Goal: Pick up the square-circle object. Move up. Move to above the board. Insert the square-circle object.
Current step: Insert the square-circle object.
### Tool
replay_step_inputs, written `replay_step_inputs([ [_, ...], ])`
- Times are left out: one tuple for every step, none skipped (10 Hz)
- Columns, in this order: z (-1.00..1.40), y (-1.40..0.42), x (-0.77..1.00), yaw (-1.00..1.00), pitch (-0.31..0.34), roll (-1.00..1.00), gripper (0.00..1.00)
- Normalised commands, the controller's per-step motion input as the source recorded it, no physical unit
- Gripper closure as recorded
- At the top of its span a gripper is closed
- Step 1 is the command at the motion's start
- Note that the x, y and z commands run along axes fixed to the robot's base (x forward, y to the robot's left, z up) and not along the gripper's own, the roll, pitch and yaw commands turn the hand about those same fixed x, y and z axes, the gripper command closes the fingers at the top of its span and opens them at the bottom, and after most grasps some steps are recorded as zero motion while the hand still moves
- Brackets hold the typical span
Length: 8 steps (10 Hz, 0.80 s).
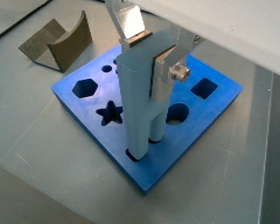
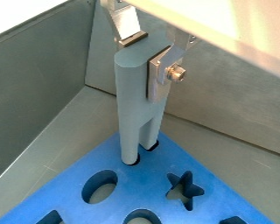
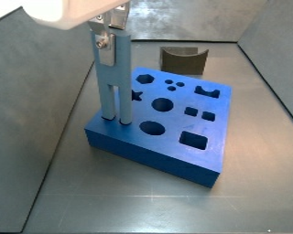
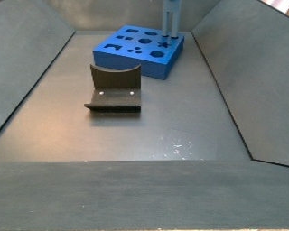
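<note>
Wrist views: gripper pinches the peg near its top, foot entering a hole at the board's corner. Any tilt risks jamming; early release could topple it.

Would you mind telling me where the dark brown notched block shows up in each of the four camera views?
Wrist view: dark brown block lies beyond the board, away from the gripper.
Wrist view: not in it.
Side view: block behind the board's far edge.
Side view: block in front of the board.
Shared landmark: the board's star hole.
</note>
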Motion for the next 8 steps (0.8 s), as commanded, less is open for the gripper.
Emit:
replay_step_inputs([
  [-0.25,0.0,0.15,0.0,0.021,0.0,1.0],
  [-0.11,0.0,0.09,0.0,0.0,0.0,1.0],
  [0.0,0.03,0.0,0.0,0.0,0.0,1.0],
  [-0.03,0.18,-0.11,0.0,0.0,0.0,1.0],
  [-0.07,0.12,-0.15,0.0,0.0,0.0,1.0],
  [-0.02,0.0,-0.03,0.0,0.0,0.0,1.0],
  [-0.11,-0.03,-0.05,0.0,0.0,0.0,1.0],
  [-0.18,-0.1,-0.03,-0.01,0.0,0.0,1.0],
])
